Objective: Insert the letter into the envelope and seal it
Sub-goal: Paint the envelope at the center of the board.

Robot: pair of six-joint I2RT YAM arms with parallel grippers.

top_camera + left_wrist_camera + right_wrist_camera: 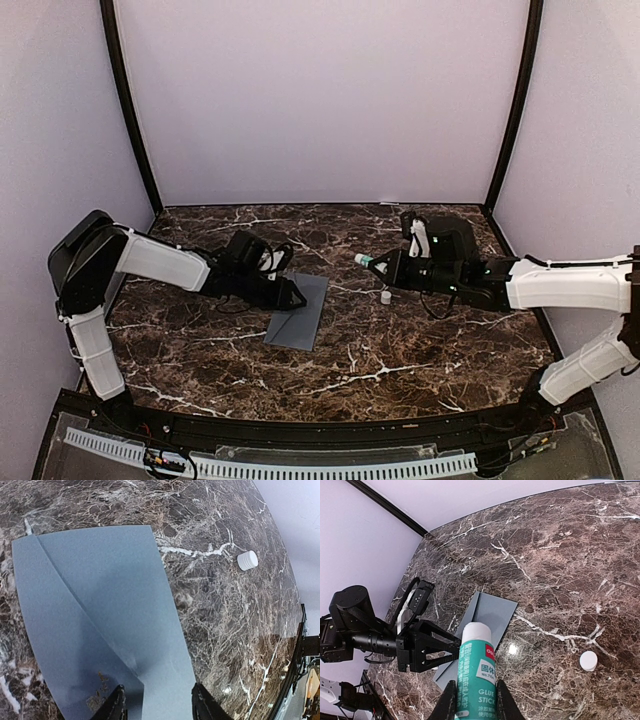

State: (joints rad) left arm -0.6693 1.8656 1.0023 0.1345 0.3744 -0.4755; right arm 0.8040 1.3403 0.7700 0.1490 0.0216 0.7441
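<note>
Envelope (100,620) lies flat, edge between parted left jaws.

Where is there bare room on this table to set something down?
Bare marble in front, between envelope and arm bases, and along the back wall. Crowded mid-table: envelope, left tool, white cap, right tool holding the glue stick.

Overhead rear view, two close wrist views; envelope (300,320) common to all.

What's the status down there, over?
Left gripper open at edge of the envelope. Right gripper shut on the glue stick, uncapped, not touching paper. Envelope flat, letter not in sight. White cap lies apart, nothing blocking.
</note>
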